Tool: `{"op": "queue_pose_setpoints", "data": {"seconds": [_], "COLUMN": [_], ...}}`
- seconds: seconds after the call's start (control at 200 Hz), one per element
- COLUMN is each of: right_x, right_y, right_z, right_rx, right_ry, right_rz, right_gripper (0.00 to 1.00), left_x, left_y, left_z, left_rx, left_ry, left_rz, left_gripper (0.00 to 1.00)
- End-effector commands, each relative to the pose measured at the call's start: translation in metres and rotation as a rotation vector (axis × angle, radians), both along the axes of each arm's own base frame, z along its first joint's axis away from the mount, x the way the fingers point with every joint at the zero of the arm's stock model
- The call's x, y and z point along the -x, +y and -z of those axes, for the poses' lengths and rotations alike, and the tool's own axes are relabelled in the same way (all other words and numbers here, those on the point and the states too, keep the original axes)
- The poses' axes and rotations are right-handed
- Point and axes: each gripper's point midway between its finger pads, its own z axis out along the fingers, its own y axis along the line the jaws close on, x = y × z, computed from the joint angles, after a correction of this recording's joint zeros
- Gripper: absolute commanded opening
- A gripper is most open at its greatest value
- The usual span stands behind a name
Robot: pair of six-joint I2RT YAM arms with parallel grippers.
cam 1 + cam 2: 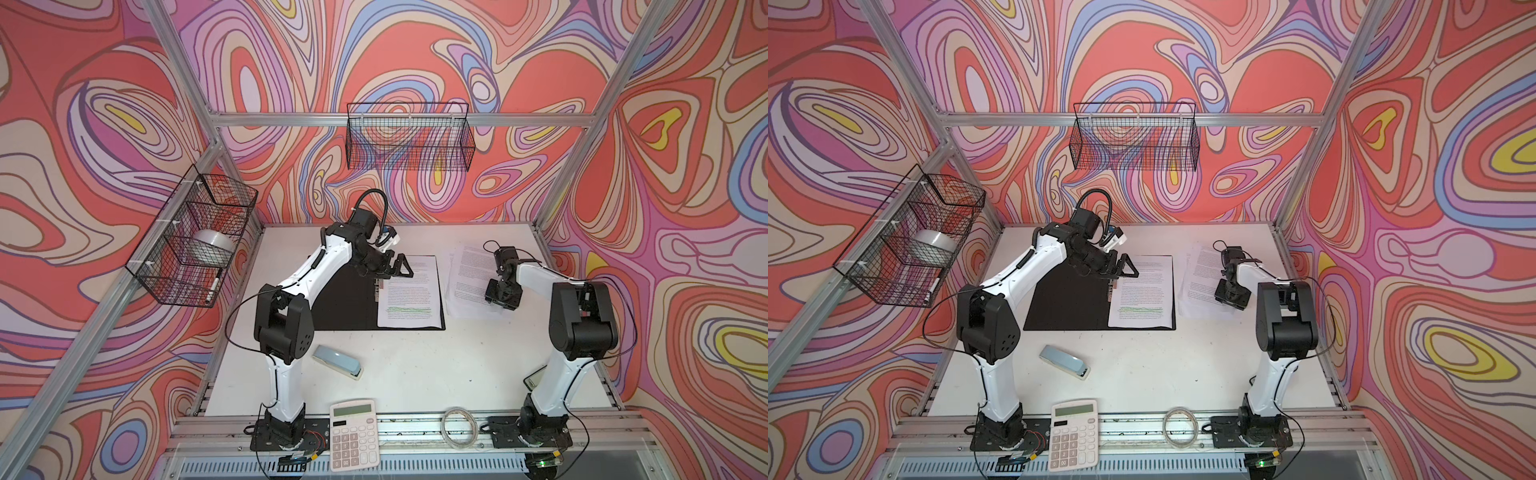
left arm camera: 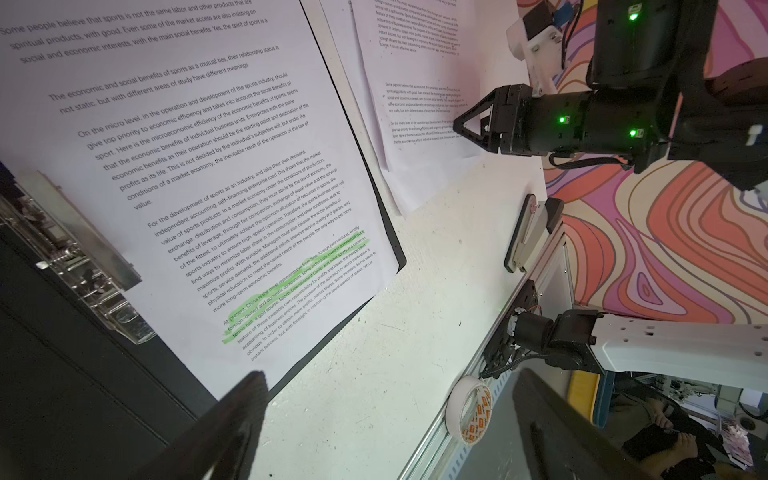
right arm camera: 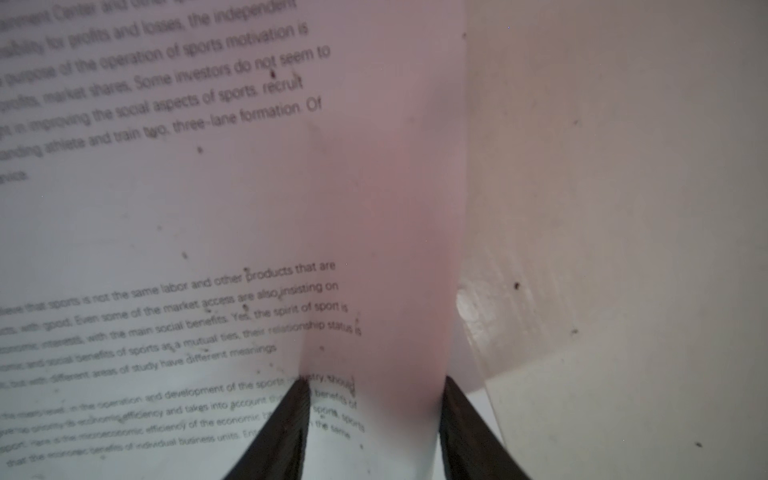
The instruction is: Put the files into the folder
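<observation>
Sheet point(image 1: 409, 291) on the folder point(image 1: 345, 307); loose files point(image 1: 465, 266) just right of it.

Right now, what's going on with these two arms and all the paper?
They're filing paper. The folder lies open on the table with one sheet already inside. The right arm's fingers straddle a raised fold of the loose files beside it. The left arm's fingers hover wide open over the folder.
</observation>
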Motion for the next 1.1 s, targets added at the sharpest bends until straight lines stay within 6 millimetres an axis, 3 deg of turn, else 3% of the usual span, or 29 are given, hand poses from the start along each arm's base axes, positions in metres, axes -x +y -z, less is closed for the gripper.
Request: {"op": "queue_pose_setpoints", "data": {"seconds": [0.0,0.255,0.486,0.611,0.721,1.097], "right_x": [0.014,0.007,0.005,0.004,0.001,-0.003], "right_y": [-0.013,-0.011,-0.007,-0.004,0.001,0.008], "right_z": [0.002,-0.020,-0.028,-0.025,-0.022,0.003], "right_rx": [0.061,0.052,0.028,0.011,-0.017,-0.060], "right_ry": [0.037,-0.015,-0.044,-0.037,-0.024,0.044], "right_rz": [0.003,-0.006,-0.018,-0.013,-0.009,-0.016], "right_gripper": [0.48,0.43,0.37,0.53,0.60,0.66], "left_x": [0.007,0.009,0.009,0.010,0.010,0.011], "left_y": [0.000,0.000,0.001,0.002,0.002,0.002], "left_z": [-0.012,-0.016,-0.016,-0.016,-0.018,-0.016], "left_rx": [0.007,0.011,0.009,0.006,0.005,0.006], "left_ry": [-0.029,-0.035,-0.035,-0.039,-0.052,-0.047], "left_rz": [0.017,0.018,0.017,0.018,0.022,0.021], "left_gripper": [0.93,0.93,0.93,0.94,0.95,0.95]}}
